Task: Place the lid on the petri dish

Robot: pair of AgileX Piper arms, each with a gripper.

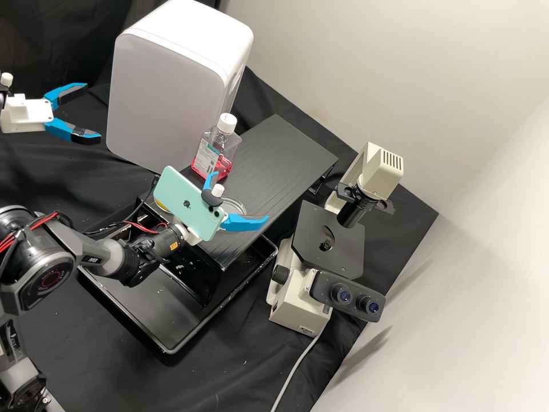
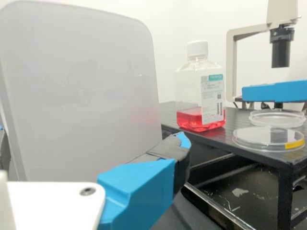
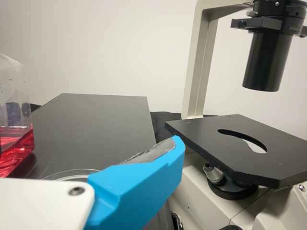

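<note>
Right claw [image 1: 241,197] spread wide at frame centre, low over the black platform [image 1: 286,160]; nothing pinched that I can see; petri dish [image 1: 233,206] lies on the platform between its fingers, partly hidden. Left claw [image 1: 91,111] spread and bare at upper left, well apart from the dish; bottle [image 1: 216,150] of red liquid stands just above centre.

Left wrist view: two clear rounds at right edge; a tagged round [image 2: 268,139] flat on the platform, a second round [image 2: 277,118] just above it in frame; side by side or one lifted, cannot tell; a blue finger [image 2: 276,91] of the right claw hangs over both.

Right wrist view: a clear rim [image 3: 72,173] at lower left, beside the claw's own finger [image 3: 139,182].

Judgement: lid not yet seated; grasp, alignment and lowering likely all remain.
</note>
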